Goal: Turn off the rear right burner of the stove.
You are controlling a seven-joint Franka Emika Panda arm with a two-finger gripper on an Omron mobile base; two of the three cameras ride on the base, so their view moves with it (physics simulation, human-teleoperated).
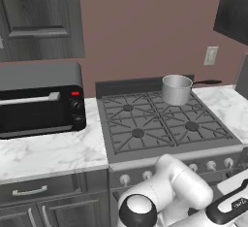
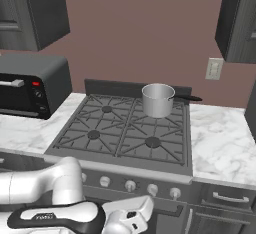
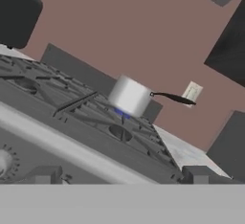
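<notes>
Saucepan (image 1: pixel 176 89) of steel sits on the rear right burner (image 1: pixel 180 101) of the stove (image 1: pixel 164 124), its black handle pointing right toward the wall outlet (image 1: pixel 211 55). Seen from the hand camera, a small blue glow shows beneath the pan — possibly flame, though the spot is tiny. Silver knobs (image 2: pixel 130 185) line the stove's front panel. A black toaster oven (image 1: pixel 41 105) stands on the marble counter (image 1: pixel 48 151) to the left. The pincer (image 3: pixel 119 180) hangs low before the knob row, holding nothing — its opening cannot be told.
</notes>
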